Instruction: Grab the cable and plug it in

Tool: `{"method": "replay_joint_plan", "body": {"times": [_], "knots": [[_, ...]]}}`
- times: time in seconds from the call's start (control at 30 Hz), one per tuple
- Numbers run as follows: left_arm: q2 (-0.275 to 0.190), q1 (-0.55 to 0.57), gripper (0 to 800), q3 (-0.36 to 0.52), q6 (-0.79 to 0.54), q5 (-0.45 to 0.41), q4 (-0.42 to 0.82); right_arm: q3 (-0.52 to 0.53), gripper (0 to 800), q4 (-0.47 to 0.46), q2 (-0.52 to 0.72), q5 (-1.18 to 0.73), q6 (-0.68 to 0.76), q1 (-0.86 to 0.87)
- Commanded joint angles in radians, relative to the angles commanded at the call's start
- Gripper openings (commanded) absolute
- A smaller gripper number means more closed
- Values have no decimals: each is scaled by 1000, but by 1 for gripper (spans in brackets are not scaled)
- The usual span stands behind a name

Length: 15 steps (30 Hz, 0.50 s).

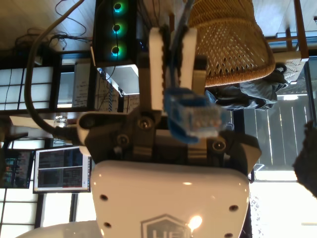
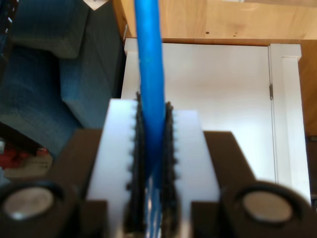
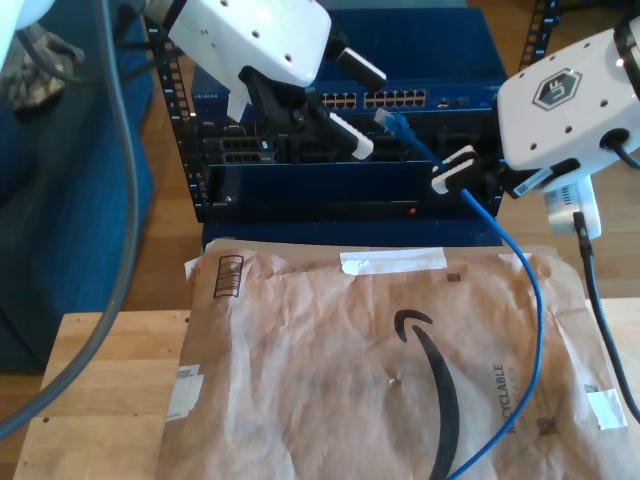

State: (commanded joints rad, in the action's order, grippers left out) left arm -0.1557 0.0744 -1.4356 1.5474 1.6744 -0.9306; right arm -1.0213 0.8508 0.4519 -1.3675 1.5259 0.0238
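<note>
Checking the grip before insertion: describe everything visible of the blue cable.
The cable is thin, bright blue and rubbery-looking, with a clear plastic plug at one end. My first gripper and my second gripper each clamp it between white ribbed fingers. Its slack hangs down across a brown paper mailer.

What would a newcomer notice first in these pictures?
The bright blue cable stands out, rising across the brown paper envelope toward the network rack in the exterior view. Close up, its clear plug sits at my first gripper, and my second gripper clamps the cable.
</note>
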Motion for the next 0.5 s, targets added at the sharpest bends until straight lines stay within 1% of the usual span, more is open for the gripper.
{"method": "replay_joint_plan", "body": {"times": [0.27, 0.5], "knots": [[0, 0, 793, 3, -2, 8, -2, -25, 8, 0, -15, 0, 14, -25], [0, -2, 703, 6, -2, 8, -3, -26, 8, 2, -18, 15, 15, -31]]}}
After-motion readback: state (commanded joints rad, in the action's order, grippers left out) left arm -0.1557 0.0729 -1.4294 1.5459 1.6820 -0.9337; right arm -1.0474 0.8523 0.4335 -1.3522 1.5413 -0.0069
